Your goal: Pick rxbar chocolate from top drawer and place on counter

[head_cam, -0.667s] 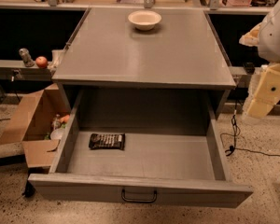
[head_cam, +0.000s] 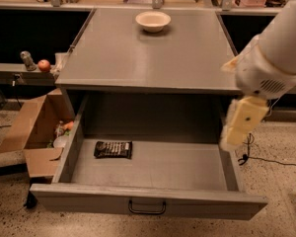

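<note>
One tool [head_cam: 239,125] has swung in over top drawer [head_cam: 148,201] R edge, grip open and empty; rxbar chocolate [head_cam: 113,149] unmoved.

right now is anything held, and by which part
Nothing: the gripper hangs at the right wall of the top drawer; the rxbar chocolate lies apart on its floor.

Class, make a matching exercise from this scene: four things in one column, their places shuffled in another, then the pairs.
1 rxbar chocolate
2 bowl
3 gripper
4 cardboard box

A on the counter, far end
B on the floor, left of the top drawer
C inside the top drawer, left part
D above the top drawer's right side

Pairs: 1-C, 2-A, 3-D, 4-B
</note>
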Robot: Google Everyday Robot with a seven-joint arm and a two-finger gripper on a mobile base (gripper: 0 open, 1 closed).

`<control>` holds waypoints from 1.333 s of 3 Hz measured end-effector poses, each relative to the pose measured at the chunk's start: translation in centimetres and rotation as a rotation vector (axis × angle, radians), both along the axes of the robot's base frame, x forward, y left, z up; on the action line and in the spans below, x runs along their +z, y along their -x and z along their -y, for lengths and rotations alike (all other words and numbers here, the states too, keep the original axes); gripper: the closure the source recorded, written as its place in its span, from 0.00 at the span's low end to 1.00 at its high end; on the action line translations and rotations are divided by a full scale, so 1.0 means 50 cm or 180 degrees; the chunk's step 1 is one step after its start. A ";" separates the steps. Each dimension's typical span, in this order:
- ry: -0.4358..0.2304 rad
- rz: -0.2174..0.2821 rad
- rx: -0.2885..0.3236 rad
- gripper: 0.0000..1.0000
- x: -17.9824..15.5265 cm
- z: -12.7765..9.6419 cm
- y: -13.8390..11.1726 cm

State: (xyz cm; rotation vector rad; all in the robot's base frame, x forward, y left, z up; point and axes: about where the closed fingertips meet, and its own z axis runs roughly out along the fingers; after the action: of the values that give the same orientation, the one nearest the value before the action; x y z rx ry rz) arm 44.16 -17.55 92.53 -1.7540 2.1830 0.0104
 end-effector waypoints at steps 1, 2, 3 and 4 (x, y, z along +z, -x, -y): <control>-0.0319 -0.0108 0.0121 0.00 -0.089 -0.081 -0.009; -0.0836 -0.0189 0.0230 0.00 -0.179 -0.159 -0.037; -0.0835 -0.0189 0.0231 0.00 -0.179 -0.159 -0.037; -0.0852 -0.0187 0.0192 0.00 -0.207 -0.158 -0.055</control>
State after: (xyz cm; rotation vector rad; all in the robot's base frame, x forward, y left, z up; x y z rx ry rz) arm 46.91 -9.64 82.20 -1.6843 2.0564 0.3559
